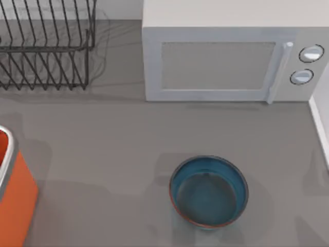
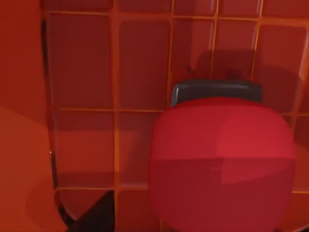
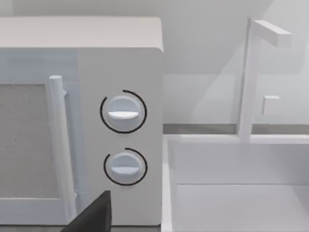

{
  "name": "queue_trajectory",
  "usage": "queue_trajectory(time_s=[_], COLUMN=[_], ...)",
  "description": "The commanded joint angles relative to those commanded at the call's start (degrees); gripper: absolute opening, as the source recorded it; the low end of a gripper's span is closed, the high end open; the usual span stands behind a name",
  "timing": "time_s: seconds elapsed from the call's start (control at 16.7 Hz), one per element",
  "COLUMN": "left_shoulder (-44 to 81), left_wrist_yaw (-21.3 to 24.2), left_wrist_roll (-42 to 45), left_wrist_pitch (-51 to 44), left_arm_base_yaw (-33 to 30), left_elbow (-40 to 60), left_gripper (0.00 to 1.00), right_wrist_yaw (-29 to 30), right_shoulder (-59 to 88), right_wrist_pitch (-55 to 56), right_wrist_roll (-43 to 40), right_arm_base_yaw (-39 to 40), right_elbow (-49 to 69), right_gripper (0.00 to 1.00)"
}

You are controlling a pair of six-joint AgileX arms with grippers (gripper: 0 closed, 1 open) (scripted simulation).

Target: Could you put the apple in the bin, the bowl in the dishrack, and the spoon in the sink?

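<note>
A white microwave (image 3: 82, 121) with a vertical handle (image 3: 60, 145) and two round knobs (image 3: 123, 112) stands just beside a white sink (image 3: 236, 193). A white tap (image 3: 251, 72) rises behind the sink. A dark finger (image 3: 94, 215) shows below.

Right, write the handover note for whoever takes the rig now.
Left gripper: inside the bin at the table's left, the apple at its finger; whether it grips cannot be told.
Right gripper: faces the microwave and sink.
Bowl: on the table, front centre.
Dishrack: back left.
Apple step nearly done. Left: bowl to dishrack, spoon to sink.
</note>
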Motion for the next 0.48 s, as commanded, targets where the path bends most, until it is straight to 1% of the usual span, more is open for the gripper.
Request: queue_trajectory(time_s=[0.12, 0.24, 0.48], left_shoulder=[-3.62, -9.55, -27.30], left_wrist_yaw=[0.15, 0.29, 0.32], left_wrist_roll=[3.50, 9.29, 26.91], left_wrist_pitch=[3.39, 8.12, 20.76], left_arm_base_yaw=[-0.60, -1.41, -3.55], left_elbow=[-2.57, -6.48, -17.77], left_gripper=[1.00, 1.00, 1.00], right_wrist_yaw=[0.00, 0.00, 0.00], right_shoulder=[0.00, 0.00, 0.00], right_wrist_pitch=[0.00, 0.00, 0.00], right_wrist_roll=[0.00, 0.00, 0.00], right_arm_base_yaw=[0.00, 0.00, 0.00], right_elbow=[0.00, 0.00, 0.00], right_gripper=[1.00, 1.00, 1.00])
